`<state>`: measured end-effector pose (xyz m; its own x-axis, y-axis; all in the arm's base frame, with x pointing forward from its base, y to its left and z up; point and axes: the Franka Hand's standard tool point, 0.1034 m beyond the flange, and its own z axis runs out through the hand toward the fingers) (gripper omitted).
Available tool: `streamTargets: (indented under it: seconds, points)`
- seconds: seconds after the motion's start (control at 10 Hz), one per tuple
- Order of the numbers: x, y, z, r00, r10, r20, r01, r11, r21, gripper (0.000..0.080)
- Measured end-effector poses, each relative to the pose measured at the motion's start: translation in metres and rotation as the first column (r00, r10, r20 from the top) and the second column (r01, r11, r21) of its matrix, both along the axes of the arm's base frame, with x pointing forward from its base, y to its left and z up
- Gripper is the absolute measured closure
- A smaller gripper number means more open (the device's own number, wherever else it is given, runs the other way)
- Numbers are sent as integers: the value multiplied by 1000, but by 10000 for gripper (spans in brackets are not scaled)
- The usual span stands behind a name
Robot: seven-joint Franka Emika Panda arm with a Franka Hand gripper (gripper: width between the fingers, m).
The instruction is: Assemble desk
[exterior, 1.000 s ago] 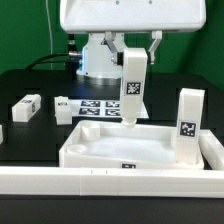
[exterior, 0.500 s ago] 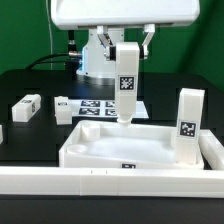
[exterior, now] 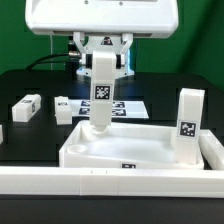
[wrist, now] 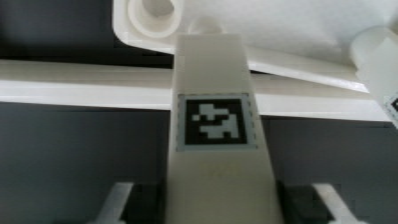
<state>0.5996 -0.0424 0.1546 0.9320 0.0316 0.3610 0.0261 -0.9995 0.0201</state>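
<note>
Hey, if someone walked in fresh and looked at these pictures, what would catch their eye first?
The white leg with its black-and-white tag, held upright by the gripper above the near side of the desk top, toward the exterior view's left. Next, a second leg standing upright at the top's corner on the exterior view's right.

The gripper [exterior: 103,58] holds a tagged white leg [exterior: 102,95] upright, its lower end above the near side of the desk top [exterior: 85,152], while a second leg [exterior: 187,125] stands at the exterior view's right and a third leg [exterior: 27,107] lies on the black table [exterior: 30,135].
</note>
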Motion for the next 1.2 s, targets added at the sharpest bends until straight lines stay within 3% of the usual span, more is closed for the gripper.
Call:
streamTargets:
  seconds: [0.1, 0.2, 0.4, 0.6, 1.2]
  points:
    - [0, 0, 0, 1000, -1, 1, 1, 1000, 0, 509]
    - [3, -6, 2, 998, 1, 69, 1, 1000, -29, 509]
    - [0, -21, 0, 998, 17, 60, -14, 999, -46, 509]
    - [-2, -31, -10, 998, 9, 57, -5, 998, -56, 509]
    - [-7, -28, -22, 999, 6, 38, -4, 999, -54, 509]
